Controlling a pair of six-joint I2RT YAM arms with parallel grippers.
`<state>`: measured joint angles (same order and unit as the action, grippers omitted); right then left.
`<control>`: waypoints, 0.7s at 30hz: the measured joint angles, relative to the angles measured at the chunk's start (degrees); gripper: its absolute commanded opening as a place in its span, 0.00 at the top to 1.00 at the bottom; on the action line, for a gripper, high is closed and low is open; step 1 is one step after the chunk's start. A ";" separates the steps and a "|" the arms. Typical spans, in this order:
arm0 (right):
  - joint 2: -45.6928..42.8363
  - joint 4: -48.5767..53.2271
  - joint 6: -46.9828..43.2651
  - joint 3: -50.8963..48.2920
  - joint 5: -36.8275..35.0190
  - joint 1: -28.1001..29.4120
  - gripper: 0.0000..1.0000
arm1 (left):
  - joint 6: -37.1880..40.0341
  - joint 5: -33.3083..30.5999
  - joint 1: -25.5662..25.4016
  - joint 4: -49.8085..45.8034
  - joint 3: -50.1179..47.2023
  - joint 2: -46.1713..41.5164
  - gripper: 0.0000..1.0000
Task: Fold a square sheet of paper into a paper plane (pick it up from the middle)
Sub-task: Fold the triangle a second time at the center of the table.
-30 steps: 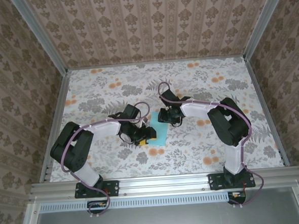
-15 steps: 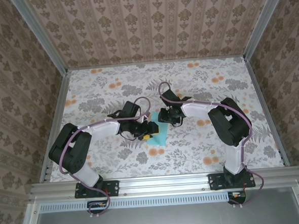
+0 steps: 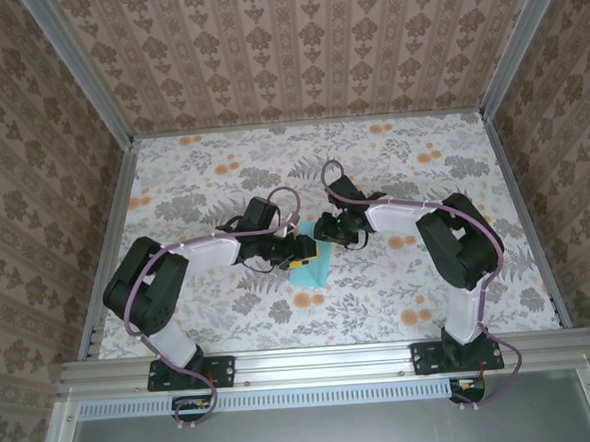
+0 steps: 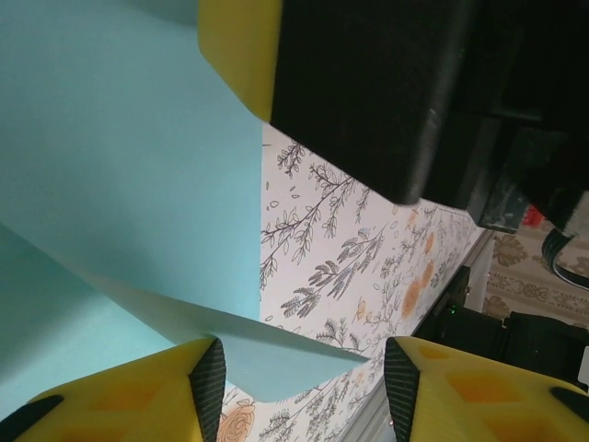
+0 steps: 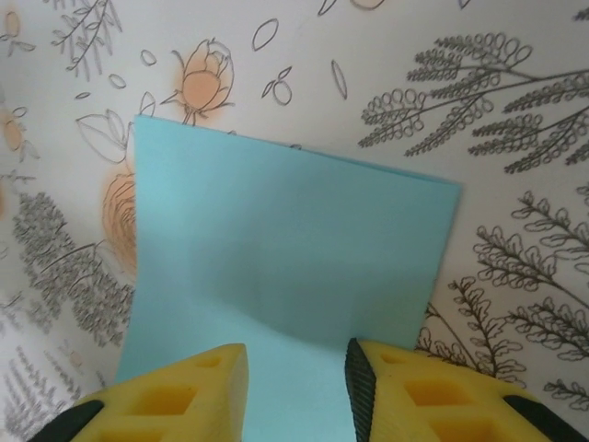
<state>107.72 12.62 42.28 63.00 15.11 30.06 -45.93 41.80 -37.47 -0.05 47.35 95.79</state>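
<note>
Near edge: an aluminium rail [image 3: 314,360] is seen across the front, with both arm bases bolted to it. A purple cable is looped along each arm.

Mid-table: the arms are bent inward and their heads nearly meet. The square sheet of paper [image 3: 314,270] is lying on the table about midway between the two arms. Its middle left part is covered by the left gripper [image 3: 299,249]. The right gripper [image 3: 328,229] is set just beyond, at the sheet's far right corner. From above, the left gripper's yellow fingers can be made out.

Left wrist view: the yellow fingers [image 4: 129,396] are held spread, with nothing pinched. A raised flap of the teal paper, ending in a point, is seen in the gap between them. A black housing with a yellow pad [image 4: 368,92] hangs over the sheet's upper part.

Right wrist view: those fingers are parted too, and the sheet runs into the gap. The paper is bowed rather than flat. Whether it is touched cannot be told.

Surface: a white tablecloth [image 3: 422,173] is printed with grey leaves and orange flowers.

Beyond: the walls [image 3: 295,51] are papered in a beige damask stripe and framed by metal posts.
</note>
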 measured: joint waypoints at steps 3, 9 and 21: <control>-1.05 -0.39 -0.17 -1.22 2.78 -0.83 0.57 | -0.17 0.00 0.02 0.42 0.00 0.39 0.51; -4.98 -0.90 -0.61 -3.76 6.03 -1.20 0.55 | -0.68 -0.26 0.04 1.01 0.00 0.94 0.54; -14.88 -3.48 -1.81 -14.03 11.10 -1.20 0.61 | -1.05 -1.29 0.11 1.11 0.00 1.16 0.68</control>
<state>92.84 9.15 40.47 48.97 26.22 28.86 -46.98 40.51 -37.36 1.06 47.35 96.95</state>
